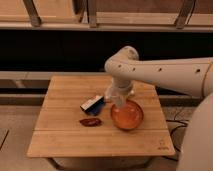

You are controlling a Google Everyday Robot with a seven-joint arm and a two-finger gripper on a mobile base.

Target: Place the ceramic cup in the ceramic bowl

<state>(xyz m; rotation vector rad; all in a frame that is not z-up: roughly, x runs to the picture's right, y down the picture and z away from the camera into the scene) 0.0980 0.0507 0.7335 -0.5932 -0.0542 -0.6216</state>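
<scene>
Where the grey floor (15, 130) shows at the far left, a pale ledge (25, 76) runs along the back wall beneath a wide dark recess (55, 50). Above the recess a light shelf (60, 25) crosses the whole width, with slanted metal legs (32, 12) standing on it.

Next comes the table (65, 90), a low top of light wooden planks with the grain running side to side and a small dark mark near its front right corner. A blue-and-white box (92, 104) lies tilted a little left of the table's middle. Just in front of it, and apart from it, lies a small flat dark-red piece (90, 121).

Right of these the gripper (118, 100) hangs over the back left rim of the bowl (129, 125), close to it or touching; I cannot tell which. Whether the gripper is spread, pressed together or clamped on anything cannot be told either, and the cup cannot be made out apart from the pale gripper body. The bowl, glossy orange-red, sits upright on the table right of centre, near the box but not touching it.

The white arm (165, 72) comes in from the right, its bend above the table's back edge. Further right a dark cable (175, 127) lies on the floor beside the table, and the robot's white body (200, 135) fills the lower right corner.
</scene>
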